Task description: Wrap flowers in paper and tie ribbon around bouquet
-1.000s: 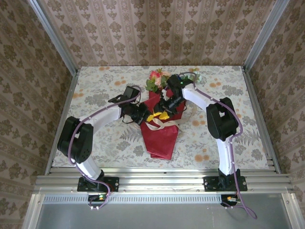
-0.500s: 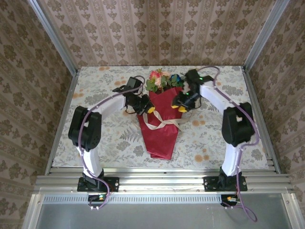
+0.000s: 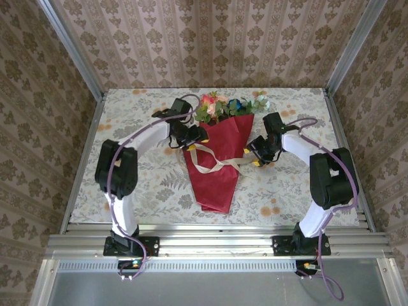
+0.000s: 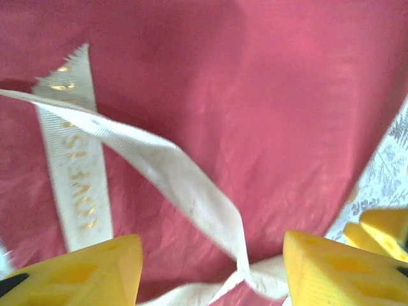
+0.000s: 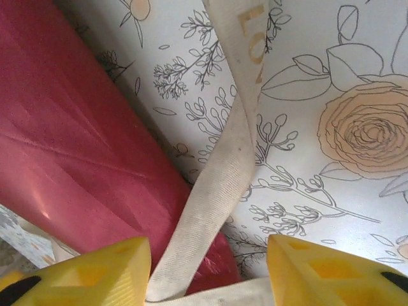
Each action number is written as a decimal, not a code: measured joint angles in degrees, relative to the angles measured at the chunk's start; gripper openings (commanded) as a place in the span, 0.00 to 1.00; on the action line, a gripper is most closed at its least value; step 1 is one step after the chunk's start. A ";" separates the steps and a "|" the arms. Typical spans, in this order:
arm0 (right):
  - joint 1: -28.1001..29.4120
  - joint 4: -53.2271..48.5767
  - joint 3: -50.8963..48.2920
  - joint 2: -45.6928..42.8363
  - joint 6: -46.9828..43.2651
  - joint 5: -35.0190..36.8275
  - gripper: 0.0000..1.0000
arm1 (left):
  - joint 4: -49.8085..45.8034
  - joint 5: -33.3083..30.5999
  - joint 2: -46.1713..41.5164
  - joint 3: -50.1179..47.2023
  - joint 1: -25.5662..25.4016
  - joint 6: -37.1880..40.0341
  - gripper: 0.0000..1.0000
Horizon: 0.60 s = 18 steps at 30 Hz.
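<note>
- Both grippers have drawn away from the middle of the bouquet (image 3: 220,150) since a second ago; the left gripper (image 3: 196,140) now sits at the cone's upper left edge; the right gripper (image 3: 251,157) has gone out past the cone's right edge, over the tablecloth (image 3: 140,185); the cone's tip lies at the same spot.
- Top view: the bouquet lies flat in the middle of the tablecloth, its point toward the near edge; the flowers (image 3: 224,105) stick out of the wide far end; the paper (image 3: 217,185) shows crimson over the whole cone; the ribbon (image 3: 213,164) crosses the cone's middle in a loose loop, one strand running right toward the right gripper.
- Left wrist view: the left gripper (image 4: 213,255) has its yellow fingers (image 4: 83,271) wide apart, released, grasping nothing; red paper (image 4: 268,95) lies beneath; one strand of ribbon (image 4: 172,178) slants from the upper left down into the gap; a second strand, lettered in gold, lies flat on the paper; tablecloth (image 4: 395,159) shows at the right edge.
- Right wrist view: the right gripper (image 5: 209,255) likewise has its fingers (image 5: 331,271) spread and released; the ribbon (image 5: 233,146) runs from the top down across the tablecloth (image 5: 319,76) into the gap, close to the left-hand finger; whether it touches that finger I cannot tell; the paper (image 5: 76,140) lies just beside the ribbon on the left.
</note>
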 measured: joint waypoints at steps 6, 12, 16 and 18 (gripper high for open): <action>0.00 6.54 -2.97 0.04 11.87 -0.26 0.56 | -4.90 -3.76 -8.35 -5.92 -1.64 10.93 0.58; 0.22 9.68 -7.02 0.13 20.87 -0.70 0.56 | -8.76 -6.36 -6.60 -9.22 -7.39 20.72 0.64; 0.57 11.17 -8.98 0.13 25.05 -0.70 0.56 | -9.16 -8.83 -3.76 -8.17 -10.67 24.50 0.67; 0.79 12.09 -9.38 0.13 26.60 -0.70 0.56 | -9.18 -10.19 -2.14 -6.80 -11.93 26.05 0.68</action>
